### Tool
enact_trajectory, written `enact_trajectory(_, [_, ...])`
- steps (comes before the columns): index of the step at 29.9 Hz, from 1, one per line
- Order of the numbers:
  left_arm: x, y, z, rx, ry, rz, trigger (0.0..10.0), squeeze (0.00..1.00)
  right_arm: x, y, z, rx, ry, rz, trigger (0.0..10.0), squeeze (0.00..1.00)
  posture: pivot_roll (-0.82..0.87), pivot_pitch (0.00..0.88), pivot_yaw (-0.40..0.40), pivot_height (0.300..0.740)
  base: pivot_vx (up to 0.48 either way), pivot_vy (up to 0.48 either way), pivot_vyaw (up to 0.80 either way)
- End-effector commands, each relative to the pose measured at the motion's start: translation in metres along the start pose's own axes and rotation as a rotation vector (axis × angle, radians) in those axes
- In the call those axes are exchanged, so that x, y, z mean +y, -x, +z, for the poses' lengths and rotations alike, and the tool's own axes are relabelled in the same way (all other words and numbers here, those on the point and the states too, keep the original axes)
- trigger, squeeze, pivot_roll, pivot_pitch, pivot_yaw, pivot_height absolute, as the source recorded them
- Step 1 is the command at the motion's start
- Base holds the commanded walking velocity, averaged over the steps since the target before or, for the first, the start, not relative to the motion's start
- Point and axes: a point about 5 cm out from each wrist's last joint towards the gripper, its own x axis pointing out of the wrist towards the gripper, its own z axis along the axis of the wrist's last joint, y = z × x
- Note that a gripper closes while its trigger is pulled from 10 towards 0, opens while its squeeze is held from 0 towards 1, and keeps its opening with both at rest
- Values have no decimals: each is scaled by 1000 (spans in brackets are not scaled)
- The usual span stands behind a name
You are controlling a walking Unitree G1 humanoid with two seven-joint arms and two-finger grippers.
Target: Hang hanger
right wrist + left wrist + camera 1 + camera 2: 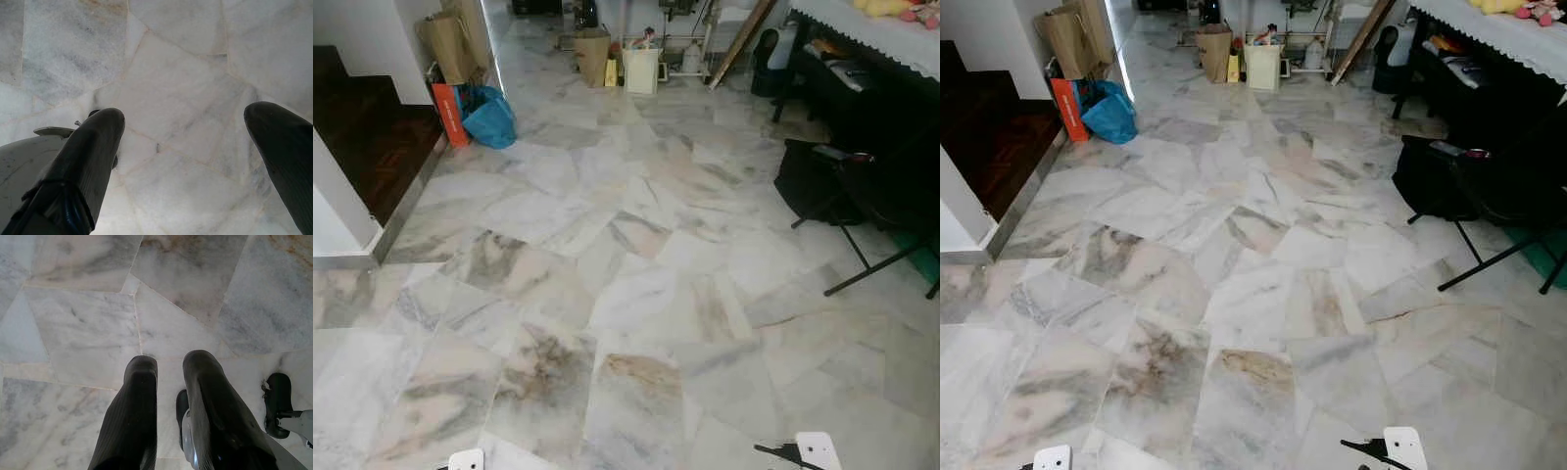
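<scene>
Left gripper point(168, 364): fingers nearly together, narrow gap, nothing held, pointing down at marble floor point(636, 294). Right gripper point(183, 122): fingers spread wide, empty, over same floor. Hanger location: cannot tell. Farther off: blue bag point(491, 117) and orange box point(448, 113) by stairs point(362, 137); black folding chair point(862, 186) at right.

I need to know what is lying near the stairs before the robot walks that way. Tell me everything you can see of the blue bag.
The blue bag is a soft, crumpled, shiny sack, plastic by the look, slumped on the marble floor beside the dark step. An orange box stands against its left side; brown paper bags stand just behind it. Its contents cannot be made out.
</scene>
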Motion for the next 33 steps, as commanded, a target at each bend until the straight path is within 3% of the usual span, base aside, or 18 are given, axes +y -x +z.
enact_trajectory(1, [-1, 2, -9, 34, -10, -4, 10000, 0, -2, 0, 1, -8, -9, -2, 10000, 0, -58, 0, 7, 740, 0, 0, -675])
enact_trajectory(3, [-2, 3, -10, 39, -13, -8, 10000, 0, -3, 0, 1, -8, -7, 0, 10000, 0, -57, 0, 7, 740, 0, 0, -675])
enact_trajectory(4, [-2, 3, -10, 37, -23, -15, 10000, 1000, -3, 0, 1, -6, 7, 5, 10000, 0, -54, 0, 8, 740, 0, 0, -669])
enact_trajectory(24, [0, 5, -16, 59, -63, -33, 10000, 1000, -7, 2, -4, -1, 0, 4, 10000, 0, -59, 0, 21, 740, 0, 0, -674])
enact_trajectory(25, [1, 5, -16, 59, -63, -27, 10000, 741, -7, 2, -5, 0, 1, 5, 10000, 0, -59, 0, 21, 740, 0, 0, -669])
enact_trajectory(26, [1, 5, -16, 59, -63, -27, 10000, 741, -7, 2, -5, 0, 1, 5, 10000, 0, -59, 0, 21, 740, 0, 0, -669])
enact_trajectory(27, [1, 5, -16, 59, -75, -25, 10000, 0, -7, 2, -5, 1, 0, 6, 10000, 0, -59, 0, 22, 740, 0, 0, -669])
enact_trajectory(33, [1, 4, -16, 67, -90, -38, 10000, 0, -6, 2, -6, 0, -5, 9, 10000, 0, -62, 0, 25, 740, 0, 0, -670])
